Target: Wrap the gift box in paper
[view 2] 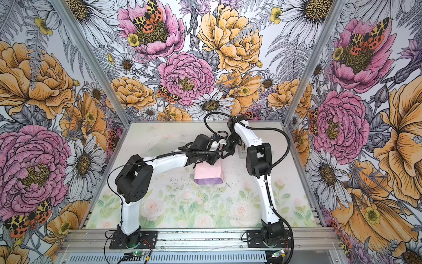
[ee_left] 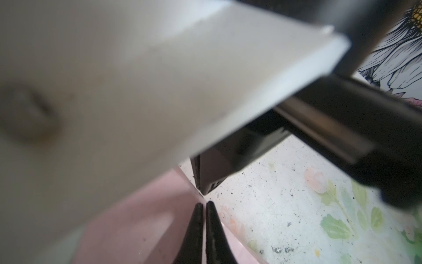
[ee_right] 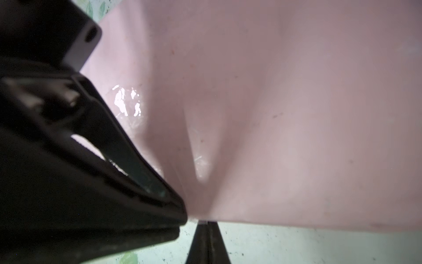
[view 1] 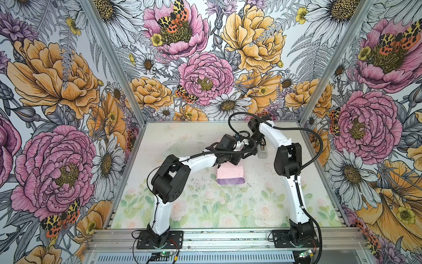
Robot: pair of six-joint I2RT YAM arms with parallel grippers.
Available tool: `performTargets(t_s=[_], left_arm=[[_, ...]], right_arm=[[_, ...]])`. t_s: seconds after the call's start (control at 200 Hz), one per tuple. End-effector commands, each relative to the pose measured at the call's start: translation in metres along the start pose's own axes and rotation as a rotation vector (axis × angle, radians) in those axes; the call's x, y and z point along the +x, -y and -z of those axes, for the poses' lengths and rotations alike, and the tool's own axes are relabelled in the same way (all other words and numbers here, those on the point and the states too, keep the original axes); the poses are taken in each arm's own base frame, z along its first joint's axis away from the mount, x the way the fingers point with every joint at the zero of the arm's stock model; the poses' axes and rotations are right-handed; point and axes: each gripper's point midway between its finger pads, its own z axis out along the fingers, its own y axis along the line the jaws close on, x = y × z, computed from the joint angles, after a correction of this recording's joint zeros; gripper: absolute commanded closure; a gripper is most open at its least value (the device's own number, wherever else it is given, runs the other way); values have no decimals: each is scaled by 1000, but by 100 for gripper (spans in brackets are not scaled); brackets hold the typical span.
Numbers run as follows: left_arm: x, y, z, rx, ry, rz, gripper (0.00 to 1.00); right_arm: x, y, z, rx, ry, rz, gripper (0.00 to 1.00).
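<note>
We see the paper (view 1: 230, 174) folded near frame centre; our right gripper (ee_right: 207, 225) pinches its edge, our left gripper (ee_left: 204, 206) is closed.

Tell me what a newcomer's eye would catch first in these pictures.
Loud flowered walls surround everything. At the middle of the table, the paper, pink on top and lilac in front, lies folded into a bundle. The left gripper and the right gripper, both shut, meet at its far edge.

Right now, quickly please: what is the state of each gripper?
Left gripper: closed, tips at the edge of the paper; whether it grips cannot be told.
Right gripper: closed on the paper's edge.
</note>
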Motion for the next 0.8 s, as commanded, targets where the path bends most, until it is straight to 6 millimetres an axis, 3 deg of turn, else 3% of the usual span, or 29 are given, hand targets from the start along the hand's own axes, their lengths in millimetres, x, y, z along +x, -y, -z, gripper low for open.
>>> performTargets(t_s=[0.0, 0.395, 0.59, 0.796], left_arm=[[0, -21, -3, -63, 3, 48, 93], [40, -26, -4, -74, -62, 90, 96], [57, -29, -5, -83, -86, 109, 96], [60, -29, -7, -79, -87, 116, 97]], right_arm=[[0, -34, 13, -84, -19, -32, 100], [0, -29, 15, -59, -20, -41, 100], [-2, -24, 17, -36, -10, -52, 86], [0, -17, 19, -15, 2, -76, 79]])
